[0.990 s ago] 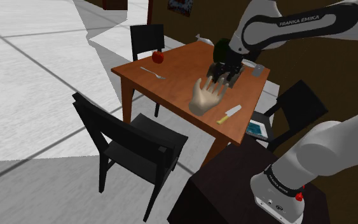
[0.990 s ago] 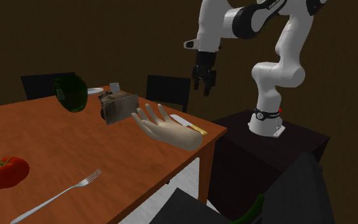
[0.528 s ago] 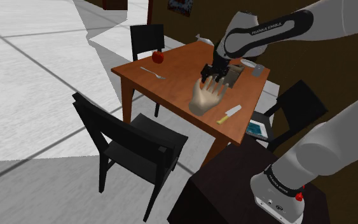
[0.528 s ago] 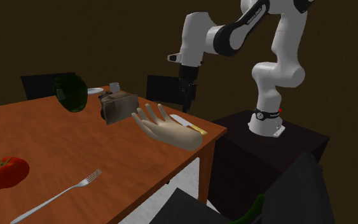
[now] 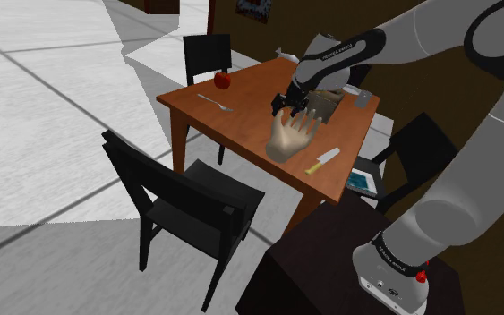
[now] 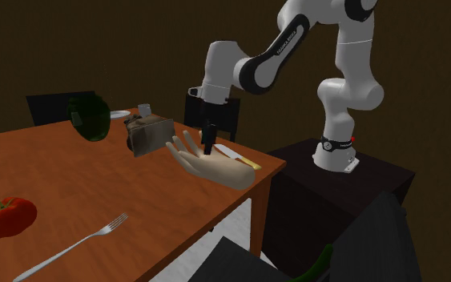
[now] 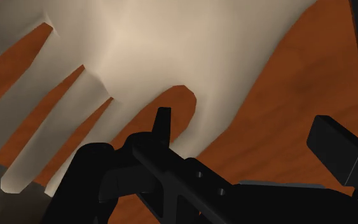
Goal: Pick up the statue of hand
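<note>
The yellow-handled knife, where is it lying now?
In the shoulder view the yellow-handled knife lies flat by the brown table's right edge, beside the beige hand statue.

Matt beige hand statue [image 5: 287,141] on a smooth reddish wooden table [image 5: 250,97].

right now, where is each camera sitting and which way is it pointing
Shoulder view: beside and behind the stand, looking down at the table; arm and black hand show.
Second exterior view: low across the table, facing the arm and stand.
Wrist view: on the hand, looking down at the hand statue; both fingers show, apart.
Both exterior views share the hand statue and fork.
</note>
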Motion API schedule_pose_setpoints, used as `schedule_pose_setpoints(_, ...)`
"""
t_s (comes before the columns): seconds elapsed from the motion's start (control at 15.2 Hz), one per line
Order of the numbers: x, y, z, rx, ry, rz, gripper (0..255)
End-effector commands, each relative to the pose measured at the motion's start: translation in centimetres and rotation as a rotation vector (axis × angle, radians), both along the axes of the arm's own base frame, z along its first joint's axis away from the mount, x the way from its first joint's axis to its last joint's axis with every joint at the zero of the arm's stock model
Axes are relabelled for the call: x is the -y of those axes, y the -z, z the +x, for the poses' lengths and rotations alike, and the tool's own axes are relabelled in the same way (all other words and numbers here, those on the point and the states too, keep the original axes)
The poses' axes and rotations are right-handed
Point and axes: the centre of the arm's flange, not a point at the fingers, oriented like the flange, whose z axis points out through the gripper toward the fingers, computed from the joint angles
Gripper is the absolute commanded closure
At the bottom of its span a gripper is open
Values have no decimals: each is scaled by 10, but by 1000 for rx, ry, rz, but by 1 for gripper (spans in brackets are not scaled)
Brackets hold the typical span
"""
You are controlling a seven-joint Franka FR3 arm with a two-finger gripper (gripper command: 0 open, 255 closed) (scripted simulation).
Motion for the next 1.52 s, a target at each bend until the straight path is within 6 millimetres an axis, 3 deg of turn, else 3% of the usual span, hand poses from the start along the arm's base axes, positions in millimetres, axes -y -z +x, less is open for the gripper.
schedule_pose_setpoints(0.0,10,14,19,19,20,4,0)
schedule_pose_setpoints(0.53,12,56,22,22,24,5,0)
schedule_pose_setpoints(0.66,12,56,22,22,24,5,0)
schedule_pose_setpoints(0.73,12,56,22,22,24,5,255)
schedule_pose_setpoints(1.32,12,56,22,22,24,5,255)
schedule_pose_setpoints(1.45,12,46,22,22,24,5,255)
